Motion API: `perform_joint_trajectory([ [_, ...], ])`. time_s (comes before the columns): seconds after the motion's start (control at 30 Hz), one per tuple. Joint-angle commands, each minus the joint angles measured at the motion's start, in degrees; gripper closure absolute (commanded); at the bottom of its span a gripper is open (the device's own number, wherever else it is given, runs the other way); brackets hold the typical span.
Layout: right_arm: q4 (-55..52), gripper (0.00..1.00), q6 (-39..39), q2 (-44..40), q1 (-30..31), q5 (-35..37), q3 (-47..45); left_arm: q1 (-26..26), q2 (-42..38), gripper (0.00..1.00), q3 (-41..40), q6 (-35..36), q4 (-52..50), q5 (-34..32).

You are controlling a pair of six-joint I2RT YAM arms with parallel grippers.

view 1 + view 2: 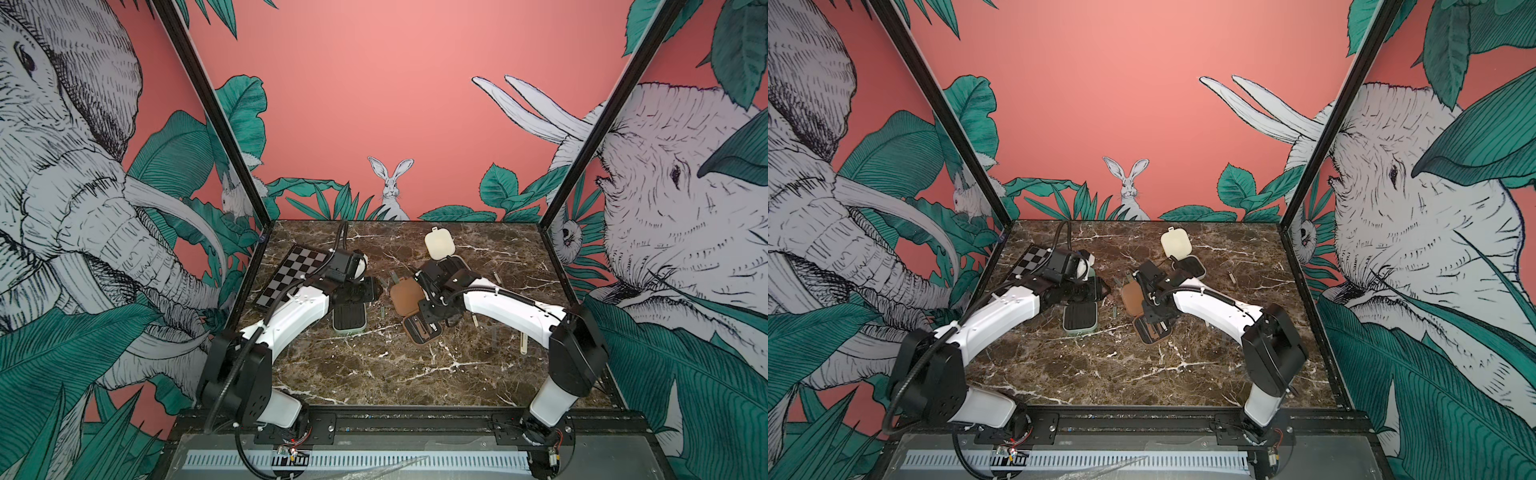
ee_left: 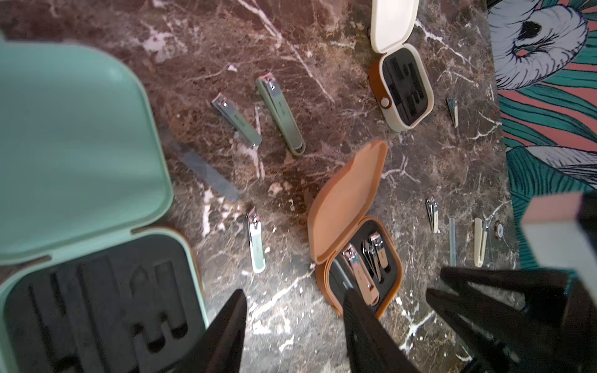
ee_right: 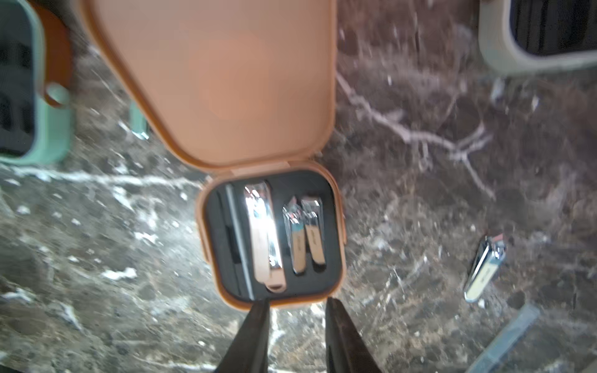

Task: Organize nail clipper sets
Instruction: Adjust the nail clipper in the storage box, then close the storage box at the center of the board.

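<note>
Right pincer (image 3: 298, 326) part-open, empty, just short of the open brown rounded-square plastic case (image 3: 226, 84): metal tools (image 3: 263, 232) seated, probably lid-closing next.

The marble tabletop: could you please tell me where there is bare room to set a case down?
Bare: the front strip of table before the mint case and brown case; the back, between checkerboard and cream case. Crowded: between mint and brown cases, with loose clippers.

dark veined marble tabletop (image 1: 374, 365) | far left: black-and-grey checkerboard (image 1: 291, 270) | centre: open mint green case (image 1: 350, 319), open brown case (image 1: 405, 297) | far: open cream case (image 1: 439, 246)
</note>
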Motion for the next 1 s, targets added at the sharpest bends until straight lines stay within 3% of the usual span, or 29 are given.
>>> perform_joint_trajectory([
  [0.0,0.5,0.75,1.8,-3.6,0.2,-2.0,-6.0,-0.4,4.0,0.49,5.9,1.2,1.2,-2.0],
  [0.07,2.4,0.8,3.7,-6.9,0.2,-3.0,-10.6,-0.7,7.9,0.52,9.8,1.7,0.9,-3.4],
  [0.2,8.8,0.81,7.5,-10.3,0.2,-6.0,-18.5,-1.4,15.7,0.57,16.4,2.5,-0.5,-4.3],
  [0.4,12.3,0.82,8.9,-5.6,0.0,-6.8,-19.6,-2.6,23.6,0.62,20.7,2.4,-0.8,-3.3],
  [0.97,12.4,0.82,9.0,2.8,-2.6,-6.8,-13.8,-7.1,18.4,0.66,14.8,4.4,3.5,3.9],
])
